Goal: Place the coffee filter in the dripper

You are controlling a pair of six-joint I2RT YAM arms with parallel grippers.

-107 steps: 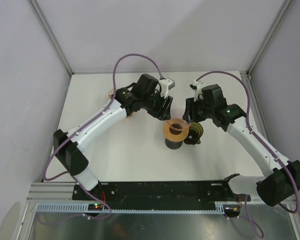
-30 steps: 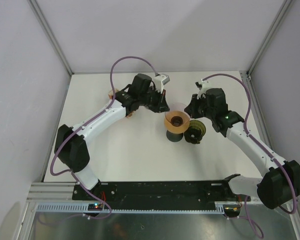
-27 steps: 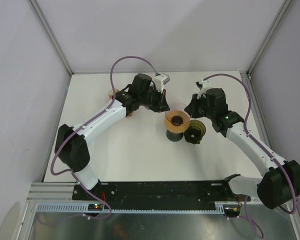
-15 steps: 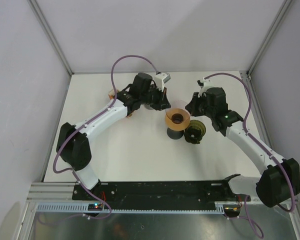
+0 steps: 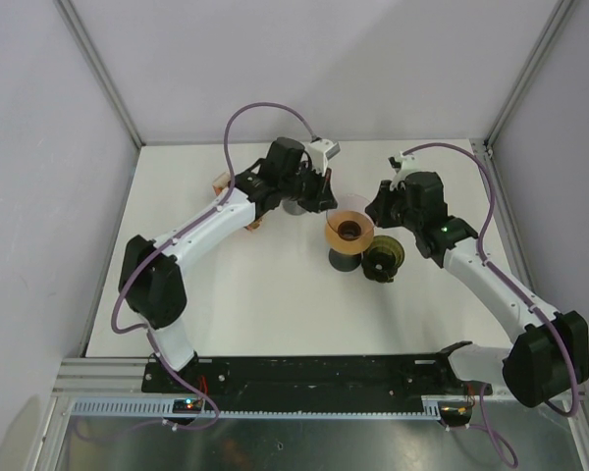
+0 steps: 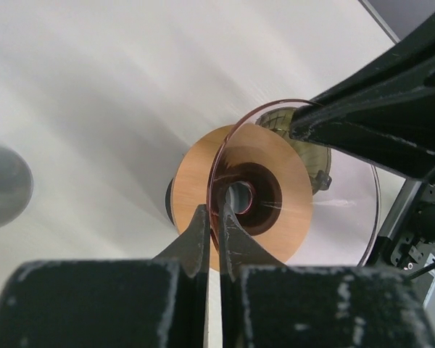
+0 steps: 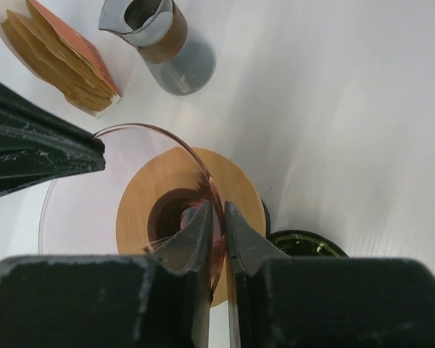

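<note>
The dripper (image 5: pixel 350 231) is a clear pink glass cone in a round wooden collar (image 6: pixel 290 217), sitting over a dark round base (image 5: pixel 341 267). My left gripper (image 6: pixel 217 212) is shut on its near rim, seen from the left wrist. My right gripper (image 7: pixel 216 212) pinches the opposite rim (image 7: pixel 203 170) between narrow jaws. From above, the left gripper (image 5: pixel 326 204) and right gripper (image 5: pixel 374 214) flank the cone. Brown coffee filters (image 7: pixel 54 58) sit in an orange packet at the back left. No filter lies inside the dripper.
A grey glass carafe (image 7: pixel 163 43) with a brown band stands beside the filter packet. A dark green round object (image 5: pixel 383 260) sits right of the dripper base. The left arm (image 5: pixel 211 221) covers most of the packet from above.
The dripper has shifted slightly toward the far side with both grippers on it. The left wrist has swung a little to the right. The right jaws have closed on the rim.
</note>
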